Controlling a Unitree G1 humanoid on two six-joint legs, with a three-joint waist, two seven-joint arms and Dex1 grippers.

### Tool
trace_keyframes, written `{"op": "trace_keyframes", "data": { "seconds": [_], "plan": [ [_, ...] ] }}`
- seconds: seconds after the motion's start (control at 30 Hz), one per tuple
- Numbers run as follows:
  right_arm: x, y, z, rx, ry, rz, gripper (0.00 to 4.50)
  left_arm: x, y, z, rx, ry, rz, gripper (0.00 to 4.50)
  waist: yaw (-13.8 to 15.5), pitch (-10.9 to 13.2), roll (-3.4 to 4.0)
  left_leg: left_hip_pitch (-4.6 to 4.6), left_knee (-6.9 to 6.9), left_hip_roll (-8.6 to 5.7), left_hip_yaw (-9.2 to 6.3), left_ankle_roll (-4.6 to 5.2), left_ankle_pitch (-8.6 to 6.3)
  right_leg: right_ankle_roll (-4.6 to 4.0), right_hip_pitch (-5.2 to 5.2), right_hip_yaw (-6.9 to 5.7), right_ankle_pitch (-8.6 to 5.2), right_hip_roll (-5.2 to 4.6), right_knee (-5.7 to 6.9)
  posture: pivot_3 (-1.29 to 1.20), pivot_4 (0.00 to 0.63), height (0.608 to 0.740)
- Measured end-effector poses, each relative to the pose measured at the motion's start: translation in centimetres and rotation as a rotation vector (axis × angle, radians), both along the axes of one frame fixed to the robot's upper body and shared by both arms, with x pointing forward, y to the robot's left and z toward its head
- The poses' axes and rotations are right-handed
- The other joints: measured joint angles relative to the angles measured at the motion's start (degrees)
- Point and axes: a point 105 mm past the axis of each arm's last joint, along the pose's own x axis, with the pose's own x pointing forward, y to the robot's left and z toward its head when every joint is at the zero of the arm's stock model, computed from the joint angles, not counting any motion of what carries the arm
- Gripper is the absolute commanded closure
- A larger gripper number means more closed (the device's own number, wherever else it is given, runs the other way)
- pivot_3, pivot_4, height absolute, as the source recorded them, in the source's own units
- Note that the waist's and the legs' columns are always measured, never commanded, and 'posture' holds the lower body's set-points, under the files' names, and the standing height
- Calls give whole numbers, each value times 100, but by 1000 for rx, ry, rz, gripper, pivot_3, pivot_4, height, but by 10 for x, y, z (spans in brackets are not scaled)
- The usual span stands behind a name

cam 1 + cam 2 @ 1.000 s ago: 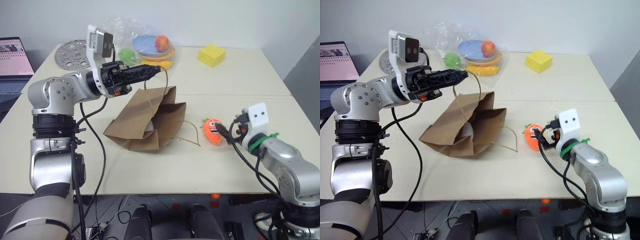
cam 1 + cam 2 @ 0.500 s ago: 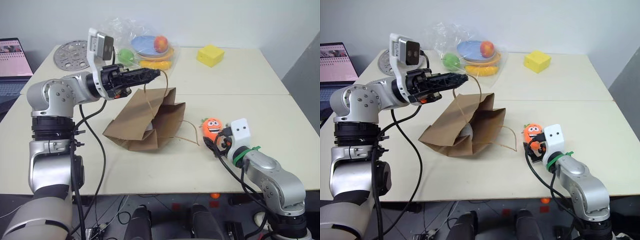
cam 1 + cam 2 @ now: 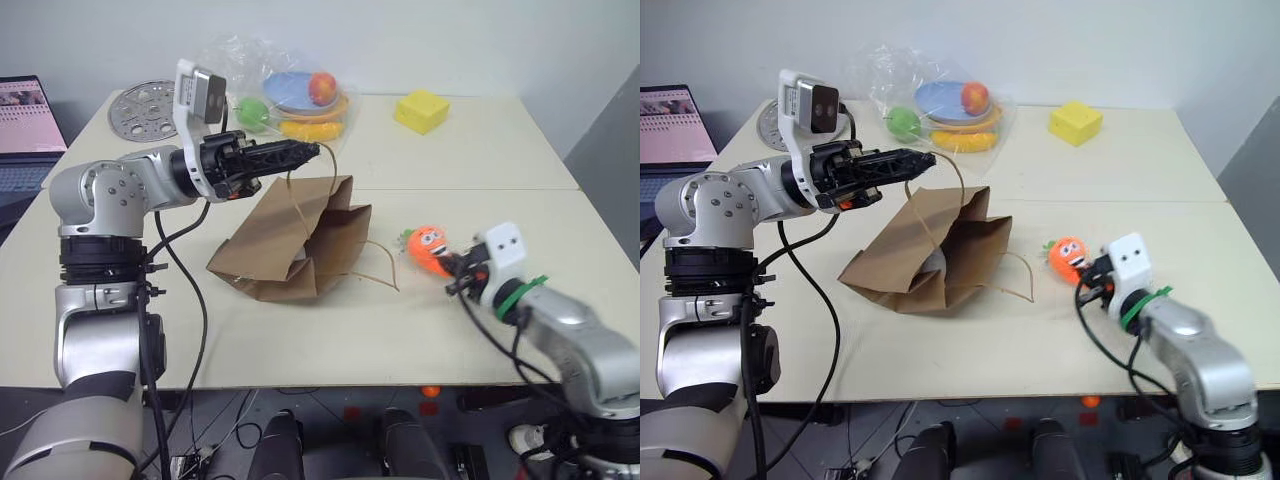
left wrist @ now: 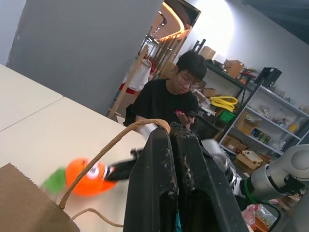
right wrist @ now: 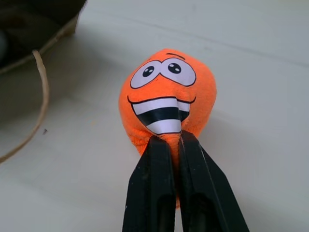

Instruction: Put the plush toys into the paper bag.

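The brown paper bag (image 3: 285,240) lies slumped on the table with its mouth facing right. My left gripper (image 3: 310,150) is shut on its upper handle (image 4: 116,142) and holds the loop up. A white rounded shape (image 3: 930,262) shows inside the bag's mouth. The orange carrot plush (image 3: 428,247), with its smiling face (image 5: 165,94), is to the right of the bag. My right gripper (image 5: 168,142) is shut on its lower end and holds it on the table. The bag's other handle (image 3: 382,268) lies loose on the table between bag and carrot.
A clear plastic bag with fruit and plates (image 3: 300,90) sits at the back, a yellow block (image 3: 422,110) at the back right, a round metal disc (image 3: 145,105) at the back left. A laptop (image 3: 25,130) stands at far left. A person (image 4: 176,96) sits beyond the table.
My right gripper has shut on the carrot plush. The left gripper keeps holding the handle in place.
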Motion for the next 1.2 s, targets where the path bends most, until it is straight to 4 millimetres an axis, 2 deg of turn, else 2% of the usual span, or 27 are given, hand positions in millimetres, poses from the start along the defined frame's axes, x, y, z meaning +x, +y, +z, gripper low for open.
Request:
{"op": "trace_keyframes", "data": {
  "seconds": [0.2, 0.3, 0.43, 0.57, 0.67, 0.9, 1.2],
  "plan": [
    [-6, 4, 43, -10, -1, 211, 4477, 3, 2, -1, -7, -3, 12, 4500, 2, 0, -1, 0, -2, 1, -2, 0, 0, 1, 1, -4, 0, 0, -4, 0, 150, 740],
    [-11, 14, 52, 18, 10, 283, 4477, 2, 2, -1, -8, -5, 2, 4500, 4, 0, -1, -2, -3, 0, -2, 0, -1, 0, 1, -3, 0, 0, -5, 0, 150, 740],
    [-12, 27, 49, 13, 35, 338, 4477, 4, 3, 0, -12, -1, 6, 4500, 5, 0, -1, -3, -2, 0, -2, 0, 0, 1, 0, -4, 0, 0, -5, 0, 150, 740],
    [-6, 70, 43, -7, 39, 444, 4477, 5, -4, 4, -8, -17, -11, 4500, -42, 0, -1, -1, 1, 1, -1, 0, 0, 5, 0, -2, -3, 0, -3, 0, 150, 740],
    [-2, 89, 35, -7, 66, 482, 4477, 5, -4, 4, -7, -20, -18, 4500, -24, 0, -1, -4, 0, 0, -1, 0, 0, 0, -2, -2, 0, 0, -4, 0, 150, 740],
    [22, 131, 28, -14, 52, 497, 4477, 5, -6, 3, -8, -19, -27, 4500, -15, 0, -1, -6, -6, 0, -5, 0, 0, -14, -7, -6, 9, 0, -2, 0, 150, 740],
    [62, 162, 18, 6, 12, 431, 4477, 2, -9, 2, -5, -22, -41, 4500, -21, 0, 0, -6, -6, 0, -5, -1, 0, -15, -8, -7, 9, 1, 3, 0, 150, 740]
  ]
}}
